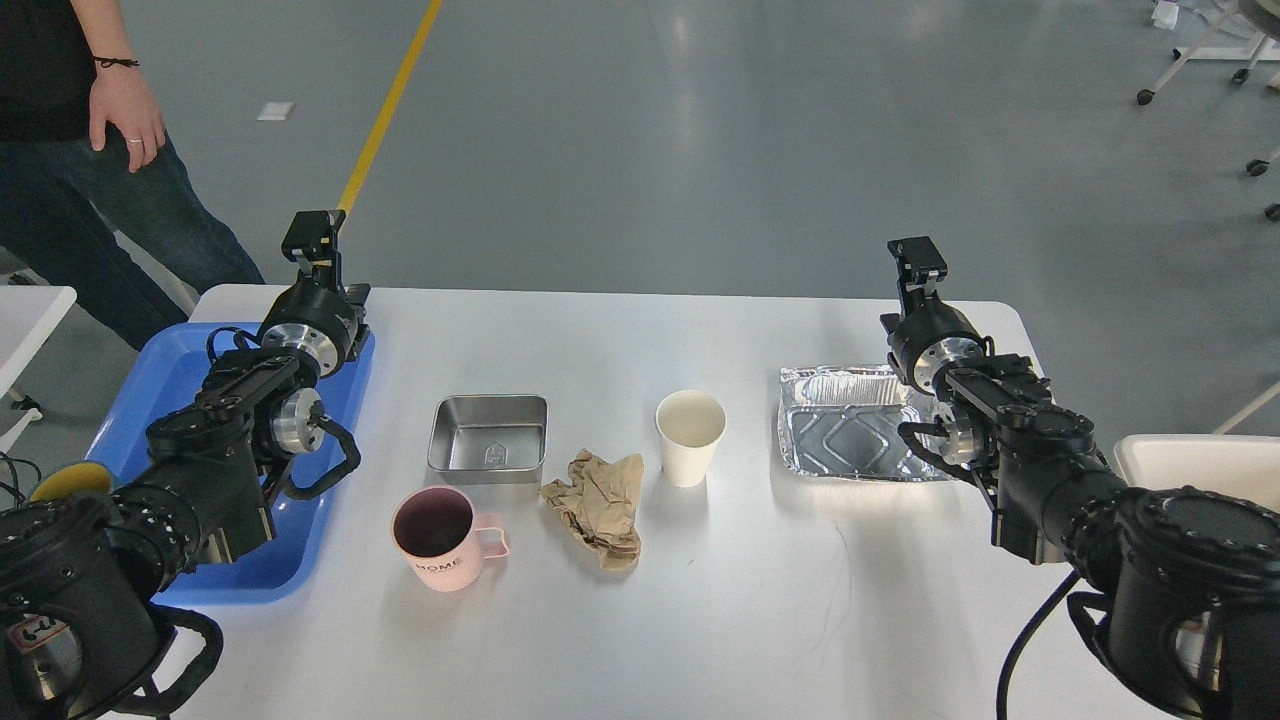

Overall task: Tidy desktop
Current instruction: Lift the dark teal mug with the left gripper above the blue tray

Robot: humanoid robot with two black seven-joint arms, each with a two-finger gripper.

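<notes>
- Your left gripper (315, 232) is hovering at about ten o'clock, over the far rim of the blue tray (150, 380); it is showing end-on and dark, so you cannot tell whether its fingers are apart or together.
- Your right gripper (918, 262) is hanging at about two o'clock, above the far edge of the foil tray (850, 430); here too you cannot tell how the fingers are standing.
- Neither gripper is touching anything you can see.
- The desktop (700, 600) is filling the lower middle of your view, white and smooth, with a thin dark scratch line at about five o'clock.
- On it, a steel tin (489, 437) is sitting near the centre, a pink mug (440, 540) at seven o'clock of it, a crumpled brown paper (600, 505) just beside both, and a white paper cup (690, 425) standing upright right of the paper.
- Beyond the desktop, a glossy grey floor (700, 130) is stretching away, a yellow line (390, 100) crossing it at eleven o'clock.
- A person's hand (125, 110) is hanging at ten o'clock.
</notes>
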